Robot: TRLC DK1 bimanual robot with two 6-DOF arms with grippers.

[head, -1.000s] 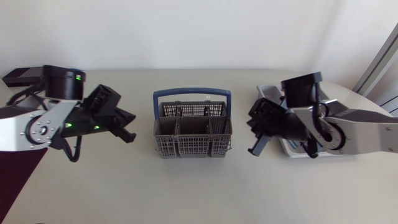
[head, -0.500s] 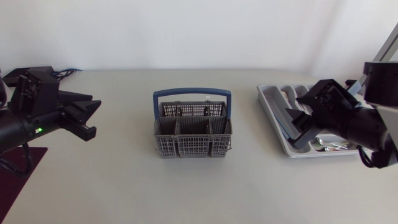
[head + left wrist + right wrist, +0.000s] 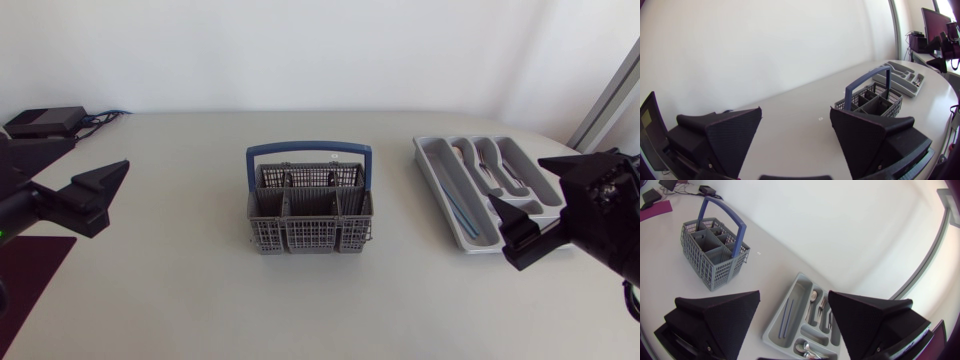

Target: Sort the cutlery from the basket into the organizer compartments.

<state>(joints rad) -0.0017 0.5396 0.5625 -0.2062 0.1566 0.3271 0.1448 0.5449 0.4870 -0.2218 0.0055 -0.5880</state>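
Left wrist view looks out between the two broad black fingers of the left tool (image 3: 796, 112), which stand wide apart with nothing between them. Well ahead of it, across bare counter (image 3: 800, 135), stands the grey basket (image 3: 872, 97) with its blue handle upright. Past the basket, farther from this tool, lies the grey organizer (image 3: 905, 77). Right wrist view shows the right tool (image 3: 794, 295) spread just as wide, its fingers gripping nothing. The organizer lies just ahead of the gap between the fingers and below it, while the basket stands well apart, farther ahead and off to one finger's side. Cutlery rests in the organizer: a long blue piece (image 3: 787, 315) lies in the compartment nearest the basket. A spoon (image 3: 812, 297) and what look like forks (image 3: 823, 309) lie in the next compartments, away from the basket. More metal pieces (image 3: 807, 351) lie in the end compartment closest to the tool. Head view sets the basket upright at the middle of the counter. The organizer lies to the basket's right, near it but not touching, and turned slightly askew to it. The left tool is well apart from the basket on its left, at the counter's edge. The right tool is well apart on the basket's right, over the organizer's corner that lies farthest from the basket.
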